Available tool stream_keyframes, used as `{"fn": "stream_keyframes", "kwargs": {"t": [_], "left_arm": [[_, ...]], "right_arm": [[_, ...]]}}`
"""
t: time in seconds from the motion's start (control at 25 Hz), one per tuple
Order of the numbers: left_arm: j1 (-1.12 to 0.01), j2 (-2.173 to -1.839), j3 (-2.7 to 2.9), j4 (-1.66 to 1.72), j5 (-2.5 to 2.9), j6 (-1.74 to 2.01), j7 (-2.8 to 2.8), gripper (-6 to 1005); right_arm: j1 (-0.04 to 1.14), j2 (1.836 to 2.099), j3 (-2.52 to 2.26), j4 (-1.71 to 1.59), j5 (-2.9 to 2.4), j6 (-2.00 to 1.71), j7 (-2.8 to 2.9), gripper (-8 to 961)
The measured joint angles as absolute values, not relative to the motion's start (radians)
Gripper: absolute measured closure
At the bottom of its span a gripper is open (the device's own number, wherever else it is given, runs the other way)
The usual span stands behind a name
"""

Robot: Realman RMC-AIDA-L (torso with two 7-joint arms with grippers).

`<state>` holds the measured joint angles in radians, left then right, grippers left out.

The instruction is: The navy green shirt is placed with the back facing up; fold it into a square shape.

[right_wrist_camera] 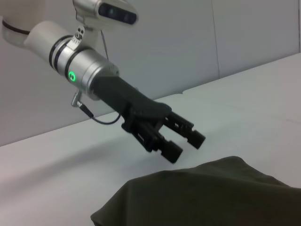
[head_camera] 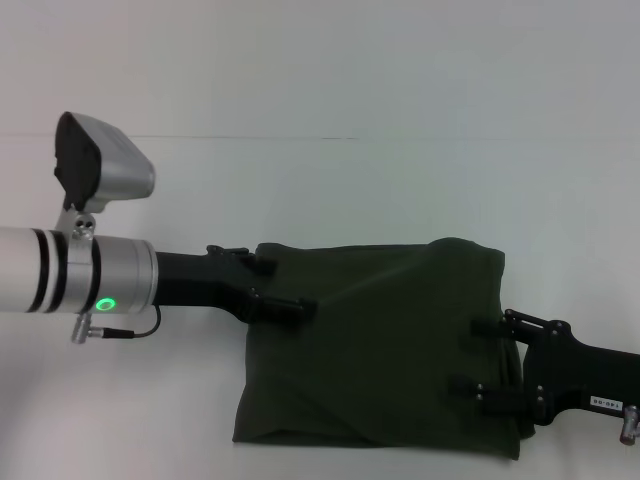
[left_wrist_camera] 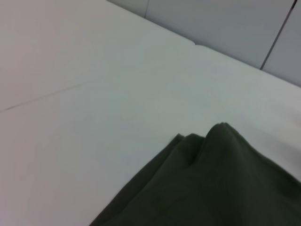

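Folded navy green shirt (head_camera: 385, 340) on table (head_camera: 300, 180)

Soft, even, bright overhead light washes the white table (head_camera: 330, 90) nearly flat, throwing only a faint shadow under the navy green shirt (head_camera: 385, 340), whose dark folds swallow detail, while the left wrist view runs hazy and soft throughout.
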<state>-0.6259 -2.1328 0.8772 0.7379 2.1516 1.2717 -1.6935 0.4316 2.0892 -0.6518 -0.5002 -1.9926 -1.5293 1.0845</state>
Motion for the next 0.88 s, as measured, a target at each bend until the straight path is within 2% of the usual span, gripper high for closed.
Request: {"fn": "stream_keyframes", "kwargs": {"t": [0.32, 0.88], "left_arm": [[-0.621, -2.148, 0.930, 0.715, 2.152, 1.163, -1.693, 64], [-0.620, -2.156, 0.929, 0.713, 2.152, 1.106, -1.690, 64]], "right_arm": [[0.434, 2.088, -0.651, -0.502, -1.993, -1.532, 1.084, 53], [0.435, 2.088, -0.650, -0.509, -1.991, -1.540, 1.084, 55]]}}
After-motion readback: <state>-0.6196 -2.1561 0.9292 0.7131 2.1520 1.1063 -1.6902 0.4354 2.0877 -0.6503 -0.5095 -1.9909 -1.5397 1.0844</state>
